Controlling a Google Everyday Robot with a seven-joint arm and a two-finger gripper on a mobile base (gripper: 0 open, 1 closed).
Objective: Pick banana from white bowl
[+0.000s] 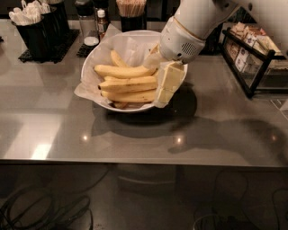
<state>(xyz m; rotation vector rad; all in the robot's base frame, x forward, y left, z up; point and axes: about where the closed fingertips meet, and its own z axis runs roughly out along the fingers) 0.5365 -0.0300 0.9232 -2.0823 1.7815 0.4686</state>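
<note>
The white bowl (96,58) stands on the grey table, lined with crinkled white paper. Several yellow bananas lie in it side by side, their ends pointing left and right. The middle banana (128,84) shows faint dark marks along its top edge; I cannot tell for sure which one is the bruised banana. My gripper (165,87) hangs down from the white arm (193,27) at the bowl's right side. It sits right at the right ends of the middle and lower bananas and hides them.
A black caddy with white plastic cutlery (38,27) stands at the back left. A shaker (85,20), a small bottle (103,22) and a cup of sticks (131,11) stand behind the bowl. A black wire rack with packets (252,54) stands at the right.
</note>
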